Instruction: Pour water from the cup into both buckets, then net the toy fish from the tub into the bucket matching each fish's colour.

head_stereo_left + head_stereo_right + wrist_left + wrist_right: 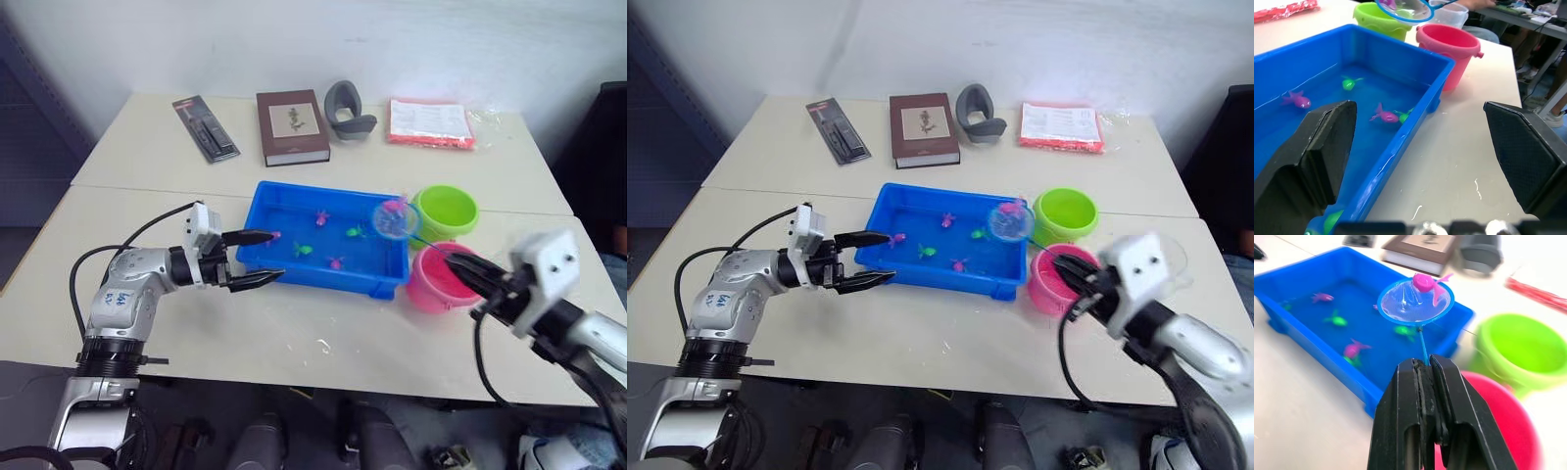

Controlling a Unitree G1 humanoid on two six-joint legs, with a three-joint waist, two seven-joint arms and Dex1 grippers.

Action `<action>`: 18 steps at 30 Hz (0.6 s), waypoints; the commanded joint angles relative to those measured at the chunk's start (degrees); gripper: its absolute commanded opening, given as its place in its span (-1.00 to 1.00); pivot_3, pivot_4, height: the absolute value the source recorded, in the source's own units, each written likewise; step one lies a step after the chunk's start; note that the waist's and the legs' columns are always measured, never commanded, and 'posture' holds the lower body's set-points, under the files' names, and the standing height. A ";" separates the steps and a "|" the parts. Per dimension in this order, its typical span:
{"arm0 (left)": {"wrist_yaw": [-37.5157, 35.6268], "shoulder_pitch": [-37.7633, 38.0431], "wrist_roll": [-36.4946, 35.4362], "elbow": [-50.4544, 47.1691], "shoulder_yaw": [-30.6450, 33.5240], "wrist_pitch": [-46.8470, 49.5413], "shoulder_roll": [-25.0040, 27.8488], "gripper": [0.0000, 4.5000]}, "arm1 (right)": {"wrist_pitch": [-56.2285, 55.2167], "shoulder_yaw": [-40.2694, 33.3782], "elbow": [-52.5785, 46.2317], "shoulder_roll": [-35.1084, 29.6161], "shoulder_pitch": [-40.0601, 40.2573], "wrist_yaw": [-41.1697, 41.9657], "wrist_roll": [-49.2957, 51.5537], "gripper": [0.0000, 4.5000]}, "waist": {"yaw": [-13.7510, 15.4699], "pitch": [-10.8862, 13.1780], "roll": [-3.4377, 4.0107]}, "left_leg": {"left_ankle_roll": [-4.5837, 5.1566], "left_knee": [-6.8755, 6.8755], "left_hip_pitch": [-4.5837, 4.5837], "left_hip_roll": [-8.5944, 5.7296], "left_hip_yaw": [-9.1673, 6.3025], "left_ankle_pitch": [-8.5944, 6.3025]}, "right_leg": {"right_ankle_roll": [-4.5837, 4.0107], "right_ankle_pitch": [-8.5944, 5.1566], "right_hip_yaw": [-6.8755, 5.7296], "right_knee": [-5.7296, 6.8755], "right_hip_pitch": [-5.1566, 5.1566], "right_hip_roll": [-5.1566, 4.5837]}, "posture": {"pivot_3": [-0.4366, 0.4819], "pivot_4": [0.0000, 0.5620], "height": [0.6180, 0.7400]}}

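The blue tub [266, 201] sits mid-table with several small pink and green toy fish [336, 262] lying in it. My right gripper [1425, 363] is shut on the thin handle of the net [1415, 301], above the pink bucket [429, 289]. The net's hoop hangs over the tub's right end with a pink fish [1426, 284] on its rim. The lime green bucket [446, 211] stands just behind the pink one. My left gripper [279, 255] is open, astride the tub's near left wall. A clear cup [1449, 12] shows beyond the pink bucket.
At the table's back lie a black package [206, 127], a brown book [292, 127], a grey curved object [348, 110] and a red-and-white packet [431, 122]. Water drops [318, 345] spot the table in front of the tub.
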 commanded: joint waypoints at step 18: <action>-2.48 -3.00 -0.20 0.81 -2.39 -0.52 -2.86 0.99 | -41.54 -4.01 10.77 6.56 21.45 4.32 -31.67 -1.00 | -0.23 0.00 -0.01 | 0.01 0.00 0.57 -0.01 0.53 0.00 | -0.01 -0.01 0.53 0.15 0.11 0.21 | -0.05 -0.47 1.00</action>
